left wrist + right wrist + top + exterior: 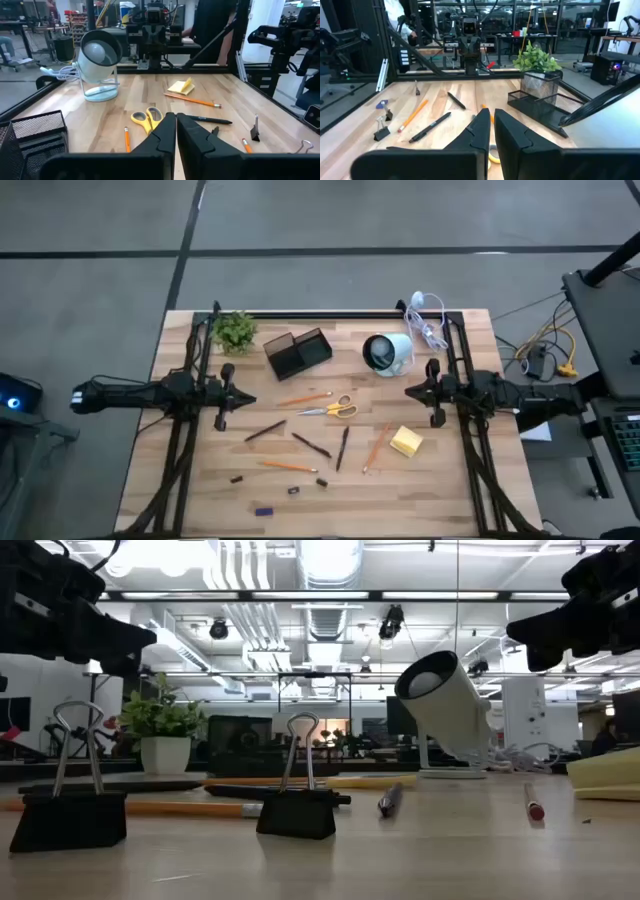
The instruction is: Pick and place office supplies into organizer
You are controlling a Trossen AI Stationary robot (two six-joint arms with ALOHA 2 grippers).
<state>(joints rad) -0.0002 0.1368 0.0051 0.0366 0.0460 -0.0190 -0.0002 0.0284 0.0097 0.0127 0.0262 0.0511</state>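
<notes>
The office supplies lie scattered on the wooden table: scissors with yellow handles (330, 409), orange pencils (305, 397) (288, 466), dark pens (311, 444) (343, 448), a yellow sticky-note block (406, 441) and small binder clips (293, 490). The black mesh organizer (298, 352) stands at the far middle, with nothing showing inside it. My left gripper (248, 399) hovers shut at the left, pointing toward the scissors (147, 117). My right gripper (410, 391) hovers shut at the right, facing the organizer (540, 100). Neither touches anything.
A small green plant (235, 330) stands at the far left, next to the organizer. A white round cup-like thing (386, 353) and a white coiled cable (428, 320) sit at the far right. A blue bit (264, 510) lies near the front edge. Dark frame rails run along both table sides.
</notes>
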